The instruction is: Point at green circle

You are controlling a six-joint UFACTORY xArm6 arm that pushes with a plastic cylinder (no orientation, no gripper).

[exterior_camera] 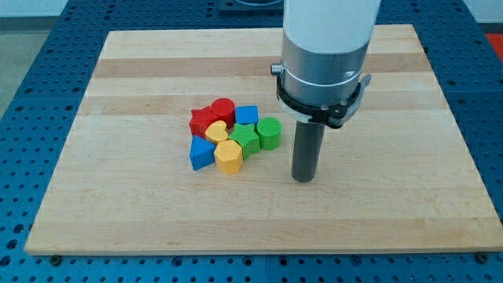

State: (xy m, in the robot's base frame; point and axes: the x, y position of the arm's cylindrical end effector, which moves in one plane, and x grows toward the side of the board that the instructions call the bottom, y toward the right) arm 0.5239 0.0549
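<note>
Green circle [269,133], my tip [303,180] near, right

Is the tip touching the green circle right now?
No: my tip stands on bare board to the view's right and slightly below the green circle, with a clear strip of wood between them.

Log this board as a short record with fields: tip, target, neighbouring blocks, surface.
tip: my tip rests on the board, to the view's right of the cluster and lower, touching no block
target: green circle, at the cluster's right edge, nearest the tip
neighbours: green star, blue cube, red circle, red star, yellow heart, yellow hexagon, blue triangle
surface: wooden board
</note>
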